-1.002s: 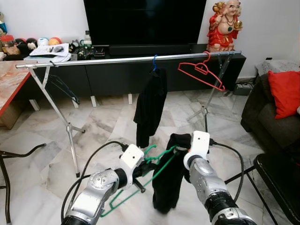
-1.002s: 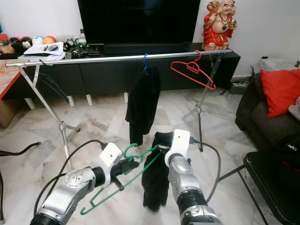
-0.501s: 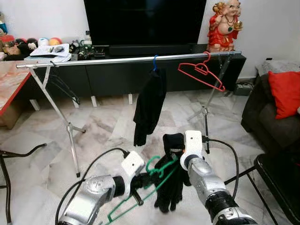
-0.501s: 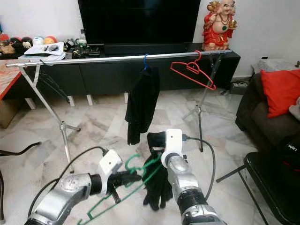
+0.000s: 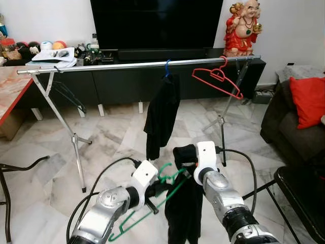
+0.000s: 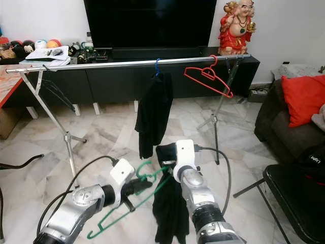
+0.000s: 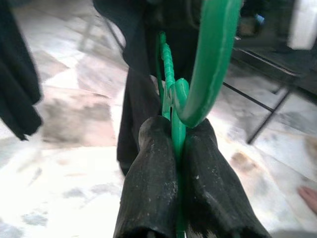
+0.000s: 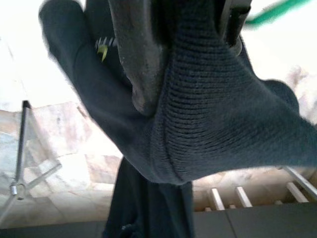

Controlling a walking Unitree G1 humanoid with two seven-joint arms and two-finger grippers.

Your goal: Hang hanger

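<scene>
A green hanger (image 5: 152, 201) is held low in front of me, its hook (image 7: 208, 64) rising just past my left gripper (image 7: 173, 148), which is shut on the hanger's neck. My right gripper (image 5: 184, 163) is shut on a black knit garment (image 5: 184, 213) that droops from it beside the hanger; dark fabric (image 8: 208, 99) wraps its fingers (image 8: 136, 64). Ahead stands a silver clothes rail (image 5: 137, 64) carrying a black garment on a blue hanger (image 5: 163, 114) and a bare red hanger (image 5: 218, 77).
A black TV cabinet (image 5: 122, 81) and a red statue (image 5: 242, 28) stand behind the rail. A dark sofa with a red cushion (image 5: 309, 99) is on the right, a black chair (image 5: 299, 195) near right, a red table edge (image 5: 10, 89) at left. Marble floor lies between.
The black garment, bunched half a second ago, now hangs long and straight from my right gripper. My left gripper and the green hanger have barely moved.
</scene>
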